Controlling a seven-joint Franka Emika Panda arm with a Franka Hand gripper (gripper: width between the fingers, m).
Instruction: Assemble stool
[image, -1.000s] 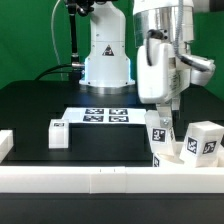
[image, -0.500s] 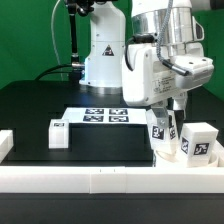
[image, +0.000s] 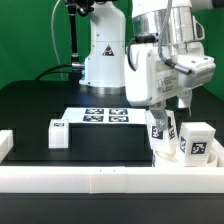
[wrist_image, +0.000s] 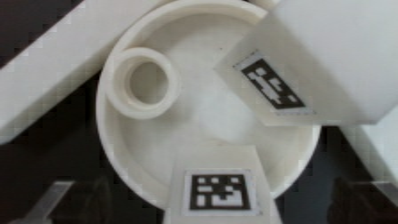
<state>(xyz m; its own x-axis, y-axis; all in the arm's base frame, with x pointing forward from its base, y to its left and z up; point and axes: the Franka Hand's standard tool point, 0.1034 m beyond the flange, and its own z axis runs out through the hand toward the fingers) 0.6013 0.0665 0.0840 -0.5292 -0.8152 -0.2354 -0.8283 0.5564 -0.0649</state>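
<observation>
Seat (image: 166, 153): white disc by front rail (image: 90, 178), exterior view's right.
Standing leg (image: 158, 130): upright in seat, black-and-white square tag.
Left leg (image: 58, 132), right leg (image: 200, 143): tagged.
Marker board (image: 97, 116): tag patterns.
Gripper (image: 168, 121): fingers spread beside standing leg.

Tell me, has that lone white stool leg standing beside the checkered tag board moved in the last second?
No. The loose leg stands in the same spot, just off the end of the marker board on the exterior view's left, as in both earlier pictures.
</observation>
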